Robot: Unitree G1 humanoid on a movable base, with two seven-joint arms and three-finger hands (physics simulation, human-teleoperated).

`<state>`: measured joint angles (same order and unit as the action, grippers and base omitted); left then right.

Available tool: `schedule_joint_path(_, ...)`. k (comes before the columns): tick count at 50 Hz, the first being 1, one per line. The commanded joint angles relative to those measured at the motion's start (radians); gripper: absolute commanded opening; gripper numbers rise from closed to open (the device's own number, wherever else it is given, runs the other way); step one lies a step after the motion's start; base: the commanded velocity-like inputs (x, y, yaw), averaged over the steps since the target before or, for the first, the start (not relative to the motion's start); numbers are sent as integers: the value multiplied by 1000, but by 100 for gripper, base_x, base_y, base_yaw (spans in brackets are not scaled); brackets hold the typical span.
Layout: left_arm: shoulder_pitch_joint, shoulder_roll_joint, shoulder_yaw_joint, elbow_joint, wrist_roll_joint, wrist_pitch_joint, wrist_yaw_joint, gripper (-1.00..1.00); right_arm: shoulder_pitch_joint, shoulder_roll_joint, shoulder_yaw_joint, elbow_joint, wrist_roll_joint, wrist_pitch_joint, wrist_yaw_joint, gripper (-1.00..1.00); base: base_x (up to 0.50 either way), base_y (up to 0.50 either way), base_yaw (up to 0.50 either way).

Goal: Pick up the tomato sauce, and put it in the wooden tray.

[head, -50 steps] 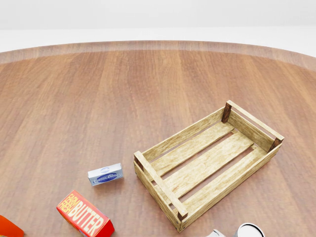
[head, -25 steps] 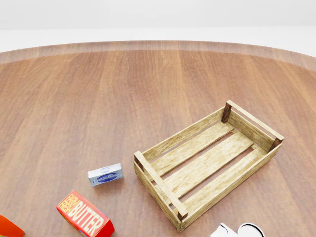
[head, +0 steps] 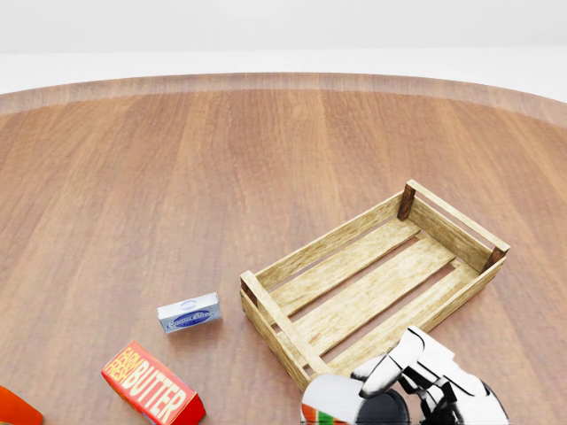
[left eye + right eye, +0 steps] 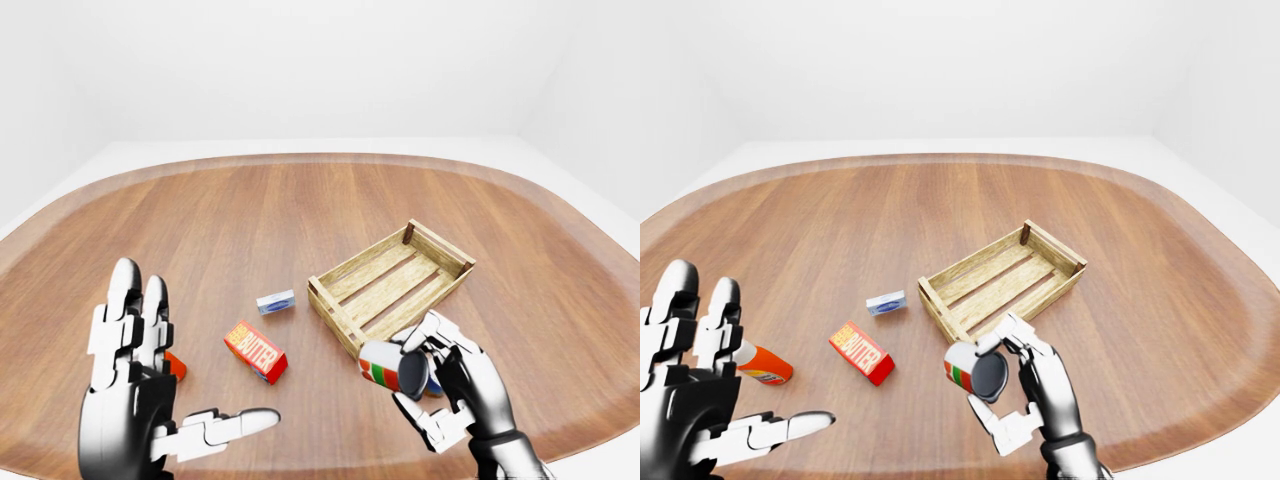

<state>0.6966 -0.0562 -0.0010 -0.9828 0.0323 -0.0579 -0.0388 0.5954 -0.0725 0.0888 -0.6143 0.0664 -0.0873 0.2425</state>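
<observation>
The robot's right hand (image 4: 1035, 395) holds the tomato sauce (image 4: 975, 371), a small can with a red, white and green label, its fingers (image 4: 438, 330) closed round the can's body and the can lifted clear of the wooden bench (image 4: 300, 220). The can lies tipped on its side in the grip, its long axis roughly level and its dark end turned toward the camera. The wooden tray (image 4: 390, 286), a slatted and empty crate, sits just beyond the can, up and slightly to the right of it in the left-eye view, its near end rail closest to the hand. The carry, judging by this, runs a short way up the view and over that rail. The left hand (image 4: 135, 400) hangs well apart at the left of the view, fingers spread wide and holding nothing. A red butter box (image 4: 256, 351), a small blue-and-white packet (image 4: 275, 301) and an orange-red bottle (image 4: 765, 366) lie on the bench left of the tray.
</observation>
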Motion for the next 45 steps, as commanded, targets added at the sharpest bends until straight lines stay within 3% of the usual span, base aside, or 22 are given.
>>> schedule_joint_path(1, 10, -5, 5, -5, -5, -9, -5, 100, -132, 32, -3, -49, -67, 20, -56, -100, 0, 0, 0)
schedule_joint_path(11, 18, -10, 11, -8, -12, -16, -12, 100, -191, 26, 25, -60, -112, 80, -95, -100, 0, 0, 0)
schedule_joint_path(19, 20, -8, 6, -6, -9, -19, -9, 100, -307, 40, 37, -39, -169, 175, -138, -100, 0, 0, 0)
schedule_joint_path(30, 35, -20, 18, -12, -20, -29, -25, 100, -417, 56, 35, 1, -212, 175, -176, -100, 0, 0, 0)
schedule_joint_path(38, 30, -21, 14, -9, -14, -27, -24, 100, -580, 66, -36, 107, -226, 175, -195, -100, 0, 0, 0)
schedule_joint_path(45, 28, -17, 13, -10, -13, -23, -19, 100, -645, 66, -60, 151, -231, 175, -207, -100, 0, 0, 0)
